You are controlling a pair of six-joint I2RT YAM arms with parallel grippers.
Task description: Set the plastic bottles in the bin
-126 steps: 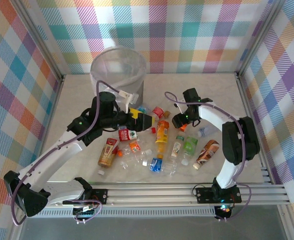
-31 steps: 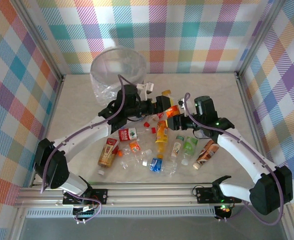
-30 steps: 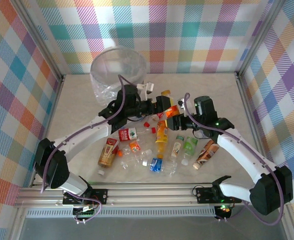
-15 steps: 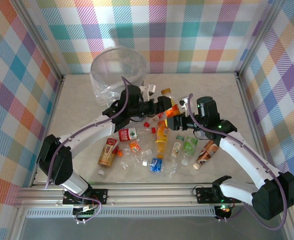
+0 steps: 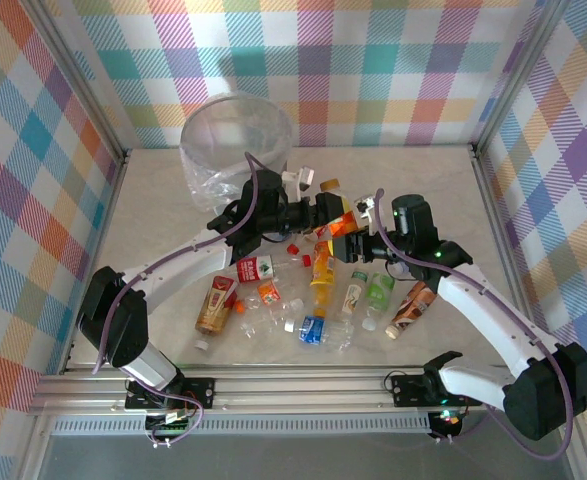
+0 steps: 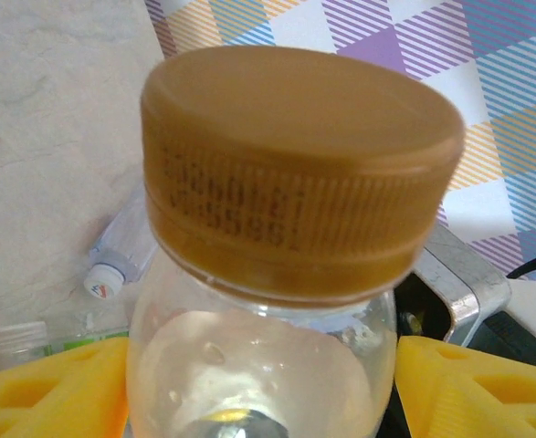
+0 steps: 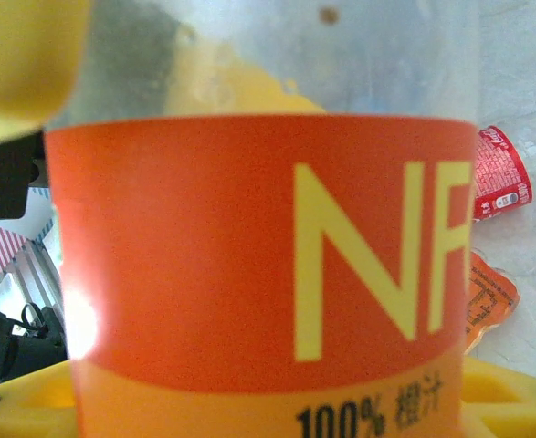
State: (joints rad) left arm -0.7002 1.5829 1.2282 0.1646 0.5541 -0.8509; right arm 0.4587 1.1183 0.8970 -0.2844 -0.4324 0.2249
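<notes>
Swung together since four seconds ago, the left pincer [image 5: 329, 208] and right pincer [image 5: 353, 240] meet over the desk [image 5: 153, 230], near the bin [image 5: 198, 160]. The right pincer grips an orange-labelled bottle [image 7: 249, 255], raised above the scattered bottles [image 5: 313, 290]. The left pincer flanks its neck below the brown cap [image 6: 295, 164]; I cannot tell whether it clamps.

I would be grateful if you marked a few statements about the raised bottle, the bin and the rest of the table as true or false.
1. The raised bottle has a golden-brown cap. True.
2. Its label is green. False: the label is orange with yellow letters.
3. The right gripper is open and empty. False: it is shut on the raised bottle.
4. The bin stands at the far left of the table. True.
5. Every bottle is in the bin. False: many bottles lie on the table.
</notes>
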